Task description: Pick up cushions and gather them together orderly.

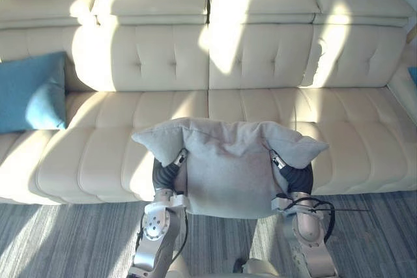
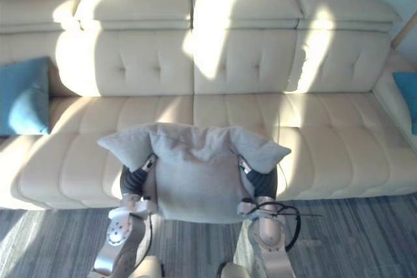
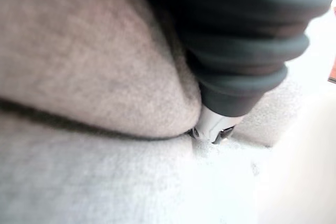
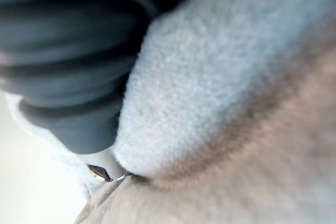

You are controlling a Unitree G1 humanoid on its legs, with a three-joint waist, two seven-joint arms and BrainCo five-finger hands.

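The soft grey fabric cushion (image 1: 228, 174) hangs in mid-air between the two arms, in front of the middle of the wide cream leather sofa (image 1: 260, 56). In the eye views its upper part covers the front of the sofa seat and its lower edge lies over the grey striped carpet (image 1: 58, 239). Its two top corners flop outward like ears, one over each wrist, and its body sags a little between them.

The left robot hand (image 1: 167, 172) presses into the cushion's left side. Its dark ribbed cover shows just under the drooping left corner, and its silver tip lies against the fabric, clamped on the cushion. The left wrist view shows the same: the ribbed cover wedged into a deep fold of grey cloth.

The right robot hand (image 1: 296, 175) meets the cushion's right side in the same way, with its ribbed cover below the right corner and its silver tip against the fabric. The right wrist view gives only the cover and the tip against a bulge of cloth, and this hand is clamped on the cushion too.

A square teal-blue cushion (image 1: 31, 92) leans upright against the backrest at the sofa's far left end, well apart from the grey one. A second blue cushion (image 2: 407, 96) shows partly at the far right end of the sofa, on its angled side section.
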